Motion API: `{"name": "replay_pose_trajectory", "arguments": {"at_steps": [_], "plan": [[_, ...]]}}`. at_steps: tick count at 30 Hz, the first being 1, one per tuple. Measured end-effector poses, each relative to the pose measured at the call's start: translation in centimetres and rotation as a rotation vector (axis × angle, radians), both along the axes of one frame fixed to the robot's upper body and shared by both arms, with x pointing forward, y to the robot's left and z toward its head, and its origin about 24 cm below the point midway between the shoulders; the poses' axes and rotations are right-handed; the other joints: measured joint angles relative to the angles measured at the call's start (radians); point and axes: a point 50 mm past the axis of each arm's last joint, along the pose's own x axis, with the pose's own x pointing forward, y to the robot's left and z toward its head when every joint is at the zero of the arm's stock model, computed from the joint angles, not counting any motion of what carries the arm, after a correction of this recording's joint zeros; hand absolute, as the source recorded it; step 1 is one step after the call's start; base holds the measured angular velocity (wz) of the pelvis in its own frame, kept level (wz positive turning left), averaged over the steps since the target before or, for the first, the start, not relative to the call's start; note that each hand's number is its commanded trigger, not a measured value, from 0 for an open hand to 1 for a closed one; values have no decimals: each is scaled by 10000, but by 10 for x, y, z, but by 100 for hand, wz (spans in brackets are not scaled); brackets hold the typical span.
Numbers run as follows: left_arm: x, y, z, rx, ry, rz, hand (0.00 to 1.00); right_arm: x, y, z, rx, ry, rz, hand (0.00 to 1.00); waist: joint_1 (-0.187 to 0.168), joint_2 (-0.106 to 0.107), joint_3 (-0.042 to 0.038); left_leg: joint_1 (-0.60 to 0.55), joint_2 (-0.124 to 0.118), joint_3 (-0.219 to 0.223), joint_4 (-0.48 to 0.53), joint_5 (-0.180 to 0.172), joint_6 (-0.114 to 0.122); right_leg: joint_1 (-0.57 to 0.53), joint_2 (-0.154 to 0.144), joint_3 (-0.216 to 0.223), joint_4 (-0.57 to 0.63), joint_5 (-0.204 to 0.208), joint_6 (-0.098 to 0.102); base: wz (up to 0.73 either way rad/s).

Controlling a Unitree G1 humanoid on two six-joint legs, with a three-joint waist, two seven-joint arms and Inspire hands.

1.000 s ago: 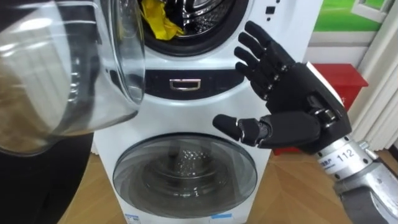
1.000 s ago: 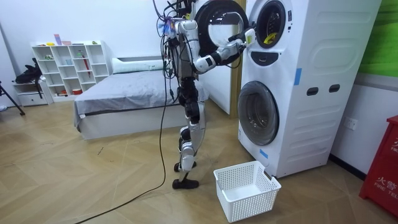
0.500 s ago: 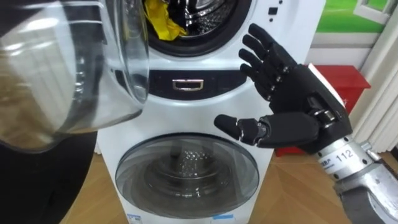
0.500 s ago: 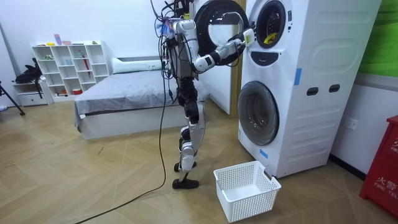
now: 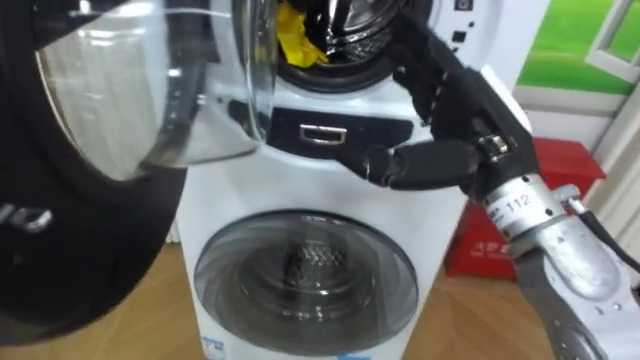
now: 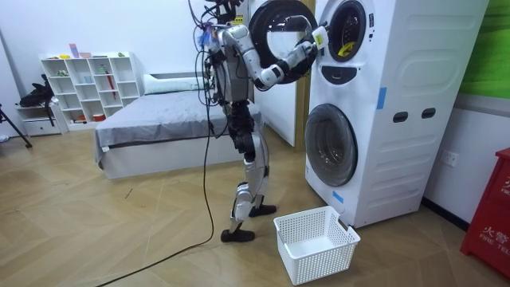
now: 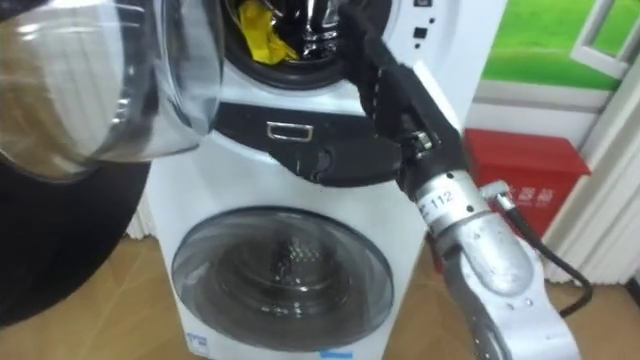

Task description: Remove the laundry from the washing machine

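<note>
A yellow cloth [image 5: 290, 35] [image 7: 255, 35] lies at the front of the upper washing machine's drum [image 5: 345, 30], with the bare metal drum beside it. My right hand [image 5: 450, 110] [image 7: 385, 105] is open. Its straight fingers reach up to the drum's right rim and its thumb sticks out left below the opening, and it is not touching the cloth. In the room view I stand before the stacked machines with the right hand [image 6: 313, 44] raised to the upper drum's mouth, where the yellow cloth [image 6: 347, 52] shows.
The upper machine's round glass door [image 5: 150, 90] hangs open at the left, close to my head. Below is the lower machine's closed door [image 5: 305, 285]. A red cabinet [image 5: 480, 240] stands to the right. A white basket [image 6: 316, 243] sits on the floor by my feet.
My right hand has moved in to the drum's rim. In the room view I have stepped closer to the machine and leaned slightly back, and the eye view has shifted with it.
</note>
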Motion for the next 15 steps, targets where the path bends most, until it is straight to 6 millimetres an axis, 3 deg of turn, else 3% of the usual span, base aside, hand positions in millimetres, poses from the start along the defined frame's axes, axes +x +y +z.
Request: {"name": "replay_pose_trajectory", "arguments": {"at_steps": [1, 7, 9, 11, 13, 15], "plan": [[0, 1, 0, -9, 12, 12, 0, 0, 1, -1, 98, 82, -17, 0, 7, -103, -32, 170, -135, 72, -162, 4, 120, 88, -123, 5, -218, 24, 80, 0], [5, -1, -1, -196, -128, 77, 0, 1, 1, -2, 255, 142, -252, 0, -366, -31, 29, 340, -474, 239, -179, -291, 348, 421, -505, -345, -519, 91, 396, 6], [9, 0, 0, -270, -174, 69, 0, 1, -2, -1, 191, 124, -414, 0, -602, -35, 33, 341, -629, 282, -209, -370, 423, 375, -685, -590, -206, -83, 706, 18], [18, -1, 0, -327, -304, -47, 0, 1, -6, 0, 62, 109, -512, 0, -878, -43, 51, 512, -836, 493, -227, -500, 630, 168, -1005, -721, 767, -338, 1160, 33], [26, -2, 1, -330, -461, -139, 0, 1, -8, -3, -34, 189, -624, 0, -925, -63, 71, 898, -1005, 588, -443, -604, 785, -117, -1311, -774, 1963, -335, 1169, 16], [39, 0, 3, -243, -745, -222, 0, 4, -11, -11, -44, 425, -805, 0, -992, -54, 129, 1376, -1138, 458, -678, -795, 927, -445, -1579, -821, 3324, 45, 1426, 11]]}}
